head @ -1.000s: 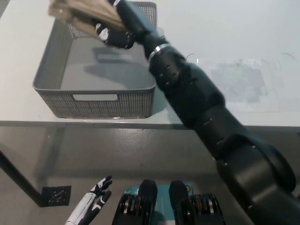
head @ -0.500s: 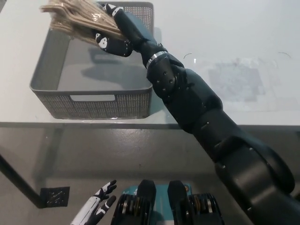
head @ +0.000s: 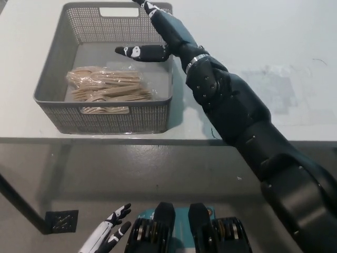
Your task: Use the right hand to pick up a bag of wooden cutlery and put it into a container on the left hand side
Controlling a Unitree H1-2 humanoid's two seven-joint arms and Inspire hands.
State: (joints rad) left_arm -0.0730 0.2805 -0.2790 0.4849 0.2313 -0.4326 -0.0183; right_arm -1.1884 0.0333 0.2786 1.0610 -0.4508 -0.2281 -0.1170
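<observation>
— Hovering empty, right hand (head: 167,37): fingers spread wide, gripping nothing, above the far right part of the grey basket (head: 50,74)
— Bag?
— bag of wooden cutlery (head: 108,89) lies flat on the basket floor near the front wall, apart from the hand. Reads as a deliberate release: the basket sits on the left side of the white table (head: 253,31), so it's the target container
— Other hand?
— left hand (head: 108,234) rests low at lower left, below the table edge, fingers apart, empty
— Change vs 0.5 s ago?
— Then the hand was clamped on the bag, held up over the basket's far left corner. Now the bag is down inside and the hand has opened and shifted right. 1 bag, 1 basket, drop looks done; only pulling the arm back seems left
</observation>
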